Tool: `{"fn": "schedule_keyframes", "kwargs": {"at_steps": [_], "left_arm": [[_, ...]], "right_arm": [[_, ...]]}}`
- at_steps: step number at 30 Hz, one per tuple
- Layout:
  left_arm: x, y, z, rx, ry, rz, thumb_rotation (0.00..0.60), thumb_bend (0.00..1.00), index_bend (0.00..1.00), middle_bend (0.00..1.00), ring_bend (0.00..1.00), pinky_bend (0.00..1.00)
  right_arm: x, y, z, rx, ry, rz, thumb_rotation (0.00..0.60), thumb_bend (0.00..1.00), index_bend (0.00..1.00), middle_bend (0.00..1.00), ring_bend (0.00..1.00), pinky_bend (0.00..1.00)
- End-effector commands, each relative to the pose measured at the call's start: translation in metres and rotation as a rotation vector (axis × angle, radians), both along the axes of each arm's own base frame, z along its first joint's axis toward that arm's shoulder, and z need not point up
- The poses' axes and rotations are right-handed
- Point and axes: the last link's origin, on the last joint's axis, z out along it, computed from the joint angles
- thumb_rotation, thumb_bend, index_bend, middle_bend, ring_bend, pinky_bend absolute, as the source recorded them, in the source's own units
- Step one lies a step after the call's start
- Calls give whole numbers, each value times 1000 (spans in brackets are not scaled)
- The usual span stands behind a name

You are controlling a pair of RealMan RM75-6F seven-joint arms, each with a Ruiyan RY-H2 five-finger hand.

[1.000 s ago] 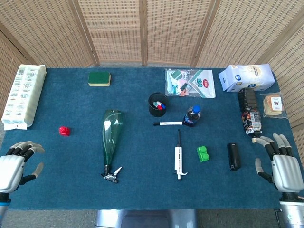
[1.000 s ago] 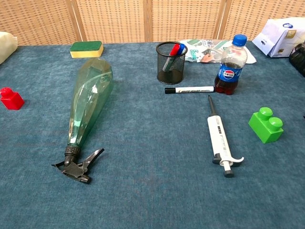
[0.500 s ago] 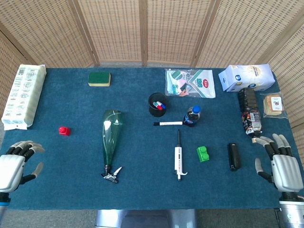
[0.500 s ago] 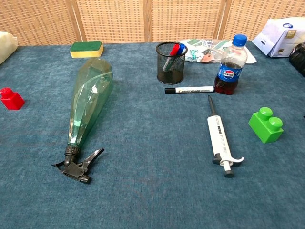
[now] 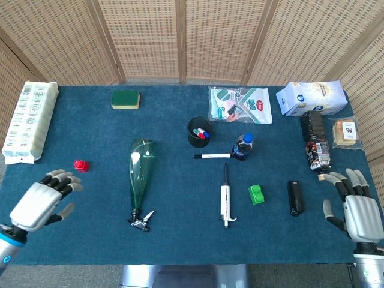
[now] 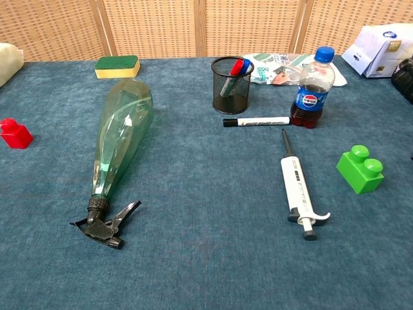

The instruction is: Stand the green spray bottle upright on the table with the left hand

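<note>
The green spray bottle [image 5: 140, 174] lies flat on the blue table [image 5: 174, 240], its black trigger head [image 5: 140, 221] toward the front edge. The chest view shows the same green spray bottle [image 6: 120, 139] on its side with the trigger head [image 6: 104, 223] nearest the camera. My left hand [image 5: 45, 202] hovers at the front left, fingers spread, holding nothing, well to the left of the bottle. At the front right edge my right hand [image 5: 354, 207] rests with fingers apart and empty. Neither hand appears in the chest view.
A red block [image 5: 81, 165] sits between the left hand and the bottle. A mesh pen cup [image 5: 198, 131], marker [image 5: 212, 156], cola bottle [image 5: 242, 146], pipette [image 5: 225, 201], green block [image 5: 257, 194] and black case [image 5: 294, 197] lie right of the bottle. Sponge [image 5: 125, 99] and packages line the back.
My left hand has moved right and forward toward the bottle. The bottle and right hand have not moved.
</note>
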Motion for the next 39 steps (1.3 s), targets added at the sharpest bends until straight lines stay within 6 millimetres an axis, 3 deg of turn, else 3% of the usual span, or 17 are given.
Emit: {"fn": "schedule_keyframes", "kwargs": {"at_steps": [1, 9, 14, 20, 26, 39], "left_arm": [[7, 11, -4, -89, 77, -79, 600, 427, 316, 282, 228, 203], [15, 31, -17, -200, 234, -204, 600, 427, 193, 164, 136, 184], [23, 46, -36, -221, 325, -325, 600, 422, 106, 85, 66, 134], [27, 59, -63, -238, 383, -403, 600, 341, 3, 4, 0, 62], [30, 69, -83, -239, 449, -470, 600, 301, 0, 0, 0, 0], [35, 83, -110, -232, 507, -603, 600, 296, 0, 0, 0, 0]], "right_arm": [[1, 3, 2, -6, 3, -2, 600, 547, 217, 226, 29, 68], [6, 7, 3, -23, 11, 1, 600, 548, 217, 226, 29, 69], [7, 10, 5, -37, 17, -9, 600, 548, 217, 226, 29, 69], [6, 11, 8, -47, 24, -17, 600, 547, 217, 226, 29, 69], [5, 12, 13, -61, 24, -26, 600, 550, 217, 226, 29, 69], [6, 15, 18, -80, 23, -38, 600, 548, 217, 226, 29, 69]]}}
